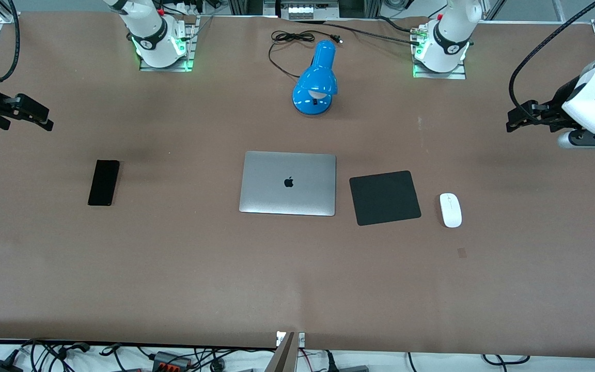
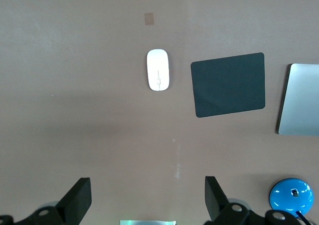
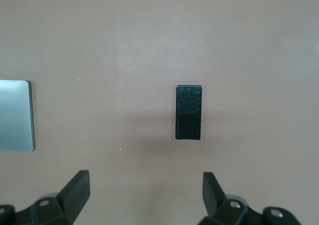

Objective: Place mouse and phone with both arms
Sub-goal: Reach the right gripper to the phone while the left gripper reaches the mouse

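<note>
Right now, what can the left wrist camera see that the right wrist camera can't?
Only the left wrist view shows the mouse, the black pad beside it, the blue lamp and the open left gripper.

Only the right wrist view shows the phone lying flat and the open right gripper.

Both show the brown table and an edge of the silver laptop. Neither gripper touches anything.

Left gripper (image 1: pixel 515 119), right gripper (image 1: pixel 39 118): raised, spread wide.
</note>
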Controlling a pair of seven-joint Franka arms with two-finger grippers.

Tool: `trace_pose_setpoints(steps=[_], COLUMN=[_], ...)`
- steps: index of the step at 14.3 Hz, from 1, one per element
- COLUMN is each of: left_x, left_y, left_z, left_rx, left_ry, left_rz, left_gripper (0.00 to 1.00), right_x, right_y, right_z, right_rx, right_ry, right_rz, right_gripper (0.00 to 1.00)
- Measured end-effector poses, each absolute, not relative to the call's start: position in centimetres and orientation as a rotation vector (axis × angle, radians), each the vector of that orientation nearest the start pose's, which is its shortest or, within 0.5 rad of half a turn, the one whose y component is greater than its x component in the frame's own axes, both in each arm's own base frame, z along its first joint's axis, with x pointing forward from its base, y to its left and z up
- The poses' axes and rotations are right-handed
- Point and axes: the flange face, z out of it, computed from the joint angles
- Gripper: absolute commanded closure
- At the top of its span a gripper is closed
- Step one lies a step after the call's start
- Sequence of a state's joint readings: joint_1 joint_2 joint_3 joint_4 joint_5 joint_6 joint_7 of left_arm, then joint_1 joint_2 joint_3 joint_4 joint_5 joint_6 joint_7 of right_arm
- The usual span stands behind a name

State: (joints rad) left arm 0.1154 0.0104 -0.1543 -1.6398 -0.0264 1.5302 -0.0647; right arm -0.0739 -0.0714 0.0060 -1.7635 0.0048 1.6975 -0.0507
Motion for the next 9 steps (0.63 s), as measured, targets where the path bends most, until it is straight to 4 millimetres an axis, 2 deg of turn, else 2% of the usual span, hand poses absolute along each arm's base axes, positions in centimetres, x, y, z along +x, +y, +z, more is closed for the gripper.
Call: trace_pose_setpoints(steps=[6, 9], left_x=[55.2, 56.3], left_y=[-2.3, -2.3], left_z=[58.0, 56.2], left_rx=[-3.158, -3.163], left_ry=[-0.045, -0.041], left_rz=[0.199, 0.278], left_gripper=[0.0, 0.0], right_x=[53.7, 53.7], right_y=[-3.6, -3.6], right_z=[58.7, 58.5], right_rx=[-3.138, -3.138], right_ry=[0.028, 0.028], right_rz=[-0.019, -0.015], right_gripper=[0.0, 0.0])
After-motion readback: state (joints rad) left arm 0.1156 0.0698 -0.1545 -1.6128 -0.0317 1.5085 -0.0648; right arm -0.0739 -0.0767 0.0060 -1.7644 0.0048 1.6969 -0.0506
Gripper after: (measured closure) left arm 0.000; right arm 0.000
